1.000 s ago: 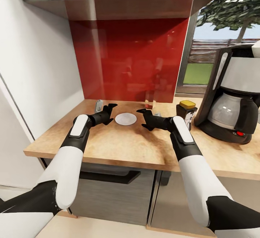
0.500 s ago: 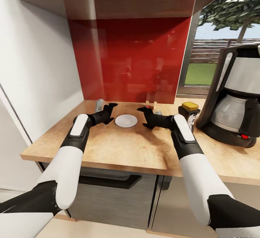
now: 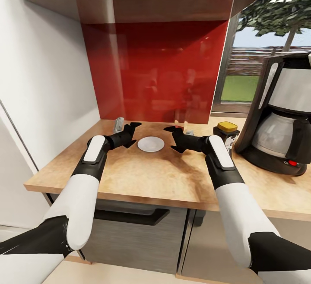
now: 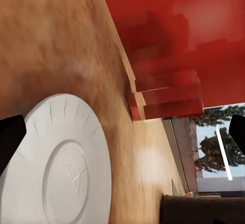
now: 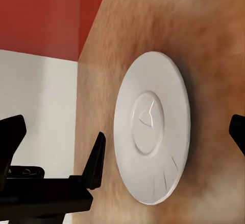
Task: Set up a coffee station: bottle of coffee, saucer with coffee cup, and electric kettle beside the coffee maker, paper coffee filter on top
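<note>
White against the wood, the saucer (image 3: 150, 144) lies mid-frame on the countertop (image 3: 164, 176), flanked by our two grippers. At its left our left gripper (image 3: 130, 134) hangs spread and empty; at its right our right gripper (image 3: 173, 139) does the same. Further right stand the coffee jar (image 3: 226, 137) and coffee maker (image 3: 283, 115). We judge the saucer must go there; a thin plate needs one finger eased under its rim. Our right wrist view shows the saucer's (image 5: 149, 127) embossed centre and the left gripper's (image 5: 51, 155) fingers opposite, which the head view blurs.
</note>
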Controlling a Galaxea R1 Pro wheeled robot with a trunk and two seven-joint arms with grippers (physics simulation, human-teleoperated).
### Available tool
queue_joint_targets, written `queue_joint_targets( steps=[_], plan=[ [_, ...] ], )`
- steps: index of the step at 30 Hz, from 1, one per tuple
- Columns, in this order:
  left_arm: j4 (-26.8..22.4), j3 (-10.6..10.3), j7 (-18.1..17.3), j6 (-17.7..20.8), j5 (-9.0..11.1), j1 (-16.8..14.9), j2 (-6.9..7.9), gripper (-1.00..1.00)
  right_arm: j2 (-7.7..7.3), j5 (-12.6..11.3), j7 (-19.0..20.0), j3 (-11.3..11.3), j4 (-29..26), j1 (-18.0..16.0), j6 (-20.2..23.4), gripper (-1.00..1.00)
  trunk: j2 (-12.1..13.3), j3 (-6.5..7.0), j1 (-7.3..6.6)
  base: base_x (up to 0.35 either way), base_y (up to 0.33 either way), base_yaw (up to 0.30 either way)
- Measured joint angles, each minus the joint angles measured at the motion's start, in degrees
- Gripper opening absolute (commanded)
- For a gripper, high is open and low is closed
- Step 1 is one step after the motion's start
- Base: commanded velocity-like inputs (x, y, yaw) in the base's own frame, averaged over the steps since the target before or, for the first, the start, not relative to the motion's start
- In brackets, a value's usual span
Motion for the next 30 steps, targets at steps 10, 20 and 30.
queue_joint_targets(
  steps=[10, 20, 30],
  plan=[
    [0.00, 0.00, 0.00, 0.00, 0.00, 0.00, 0.00, 1.00, 0.00, 0.00, 0.00, 0.00, 0.00, 0.00, 0.00, 1.00, 0.00, 0.00, 0.00, 0.000, 0.000, 0.000],
    [-2.76, 0.53, 0.45, 2.87, 0.08, -0.07, 0.00, 1.00, 0.04, 0.00, 1.72, 1.13, 0.28, -0.23, 2.95, 1.00, 0.00, 0.00, 0.00, 0.000, 0.000, 0.000],
    [-3.02, 0.66, 0.48, 6.85, 0.07, -0.07, 0.00, 1.00, 0.05, 0.01, 2.08, 1.29, 0.55, -0.24, 6.21, 1.00, 0.00, 0.00, 0.00, 0.000, 0.000, 0.000]
  ],
)
